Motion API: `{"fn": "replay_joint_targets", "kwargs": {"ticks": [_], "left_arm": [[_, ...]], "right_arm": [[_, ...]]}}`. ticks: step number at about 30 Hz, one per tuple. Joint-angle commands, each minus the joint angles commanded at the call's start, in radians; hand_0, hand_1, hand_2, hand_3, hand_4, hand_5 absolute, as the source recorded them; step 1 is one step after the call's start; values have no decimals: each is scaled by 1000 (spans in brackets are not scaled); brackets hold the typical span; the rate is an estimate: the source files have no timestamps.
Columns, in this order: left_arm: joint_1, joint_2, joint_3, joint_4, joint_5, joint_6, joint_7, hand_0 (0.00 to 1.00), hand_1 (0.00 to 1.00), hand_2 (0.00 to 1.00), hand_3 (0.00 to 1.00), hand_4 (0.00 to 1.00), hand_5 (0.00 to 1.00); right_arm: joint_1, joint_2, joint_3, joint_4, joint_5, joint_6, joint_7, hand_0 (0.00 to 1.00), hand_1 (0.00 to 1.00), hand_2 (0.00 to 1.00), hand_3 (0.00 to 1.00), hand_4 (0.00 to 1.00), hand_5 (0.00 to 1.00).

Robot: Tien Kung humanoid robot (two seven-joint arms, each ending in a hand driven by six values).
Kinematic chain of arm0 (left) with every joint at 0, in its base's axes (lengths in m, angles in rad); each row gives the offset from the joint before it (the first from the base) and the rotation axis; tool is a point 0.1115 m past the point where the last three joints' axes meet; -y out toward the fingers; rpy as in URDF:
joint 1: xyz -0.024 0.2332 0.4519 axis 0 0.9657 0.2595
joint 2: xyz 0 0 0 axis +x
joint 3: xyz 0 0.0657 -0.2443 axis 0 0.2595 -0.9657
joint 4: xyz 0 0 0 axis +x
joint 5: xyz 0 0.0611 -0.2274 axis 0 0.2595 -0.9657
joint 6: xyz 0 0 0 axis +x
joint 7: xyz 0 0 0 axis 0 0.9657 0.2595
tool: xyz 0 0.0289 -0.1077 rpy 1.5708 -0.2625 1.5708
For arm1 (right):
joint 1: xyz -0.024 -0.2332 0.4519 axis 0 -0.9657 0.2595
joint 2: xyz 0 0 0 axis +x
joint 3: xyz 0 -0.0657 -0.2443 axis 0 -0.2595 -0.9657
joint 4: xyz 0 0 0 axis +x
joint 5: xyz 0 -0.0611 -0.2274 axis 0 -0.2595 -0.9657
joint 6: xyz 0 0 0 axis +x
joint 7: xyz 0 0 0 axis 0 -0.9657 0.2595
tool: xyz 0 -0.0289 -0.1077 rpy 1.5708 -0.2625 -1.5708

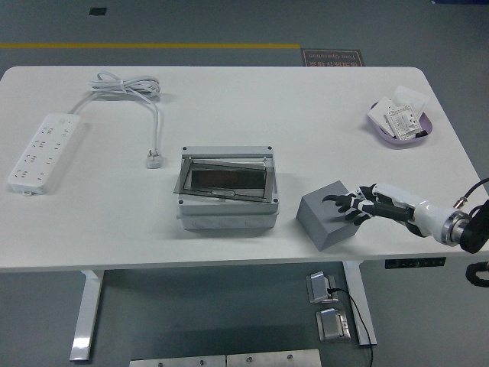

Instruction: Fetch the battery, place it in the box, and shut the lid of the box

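a smooth white matt table; a grey plastic box with a dark glossy see-through lid; a matt grey block; a white plastic power strip.

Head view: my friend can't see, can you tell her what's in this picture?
A robot's right hand rests its fingers on a grey block near the white table's front edge. Left of it sits a grey box; a power strip lies far left.

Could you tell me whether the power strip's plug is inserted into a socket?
No, the white plug lies loose on the white table, left of the grey lidded box.
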Motion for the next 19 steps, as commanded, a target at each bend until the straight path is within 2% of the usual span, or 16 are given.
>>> {"fn": "replay_joint_targets", "kwargs": {"ticks": [14,19], "left_arm": [[1,1,1,0,0,0,0,637,706,648,633,708,138],[1,1,0,-1,2,0,0,637,706,648,633,708,138]], "right_arm": [[7,7,-17,-12,6,-23,19,673,689,745,675,762,719],[11,11,-22,-20,10,-46,41,673,689,745,675,762,719]]}}
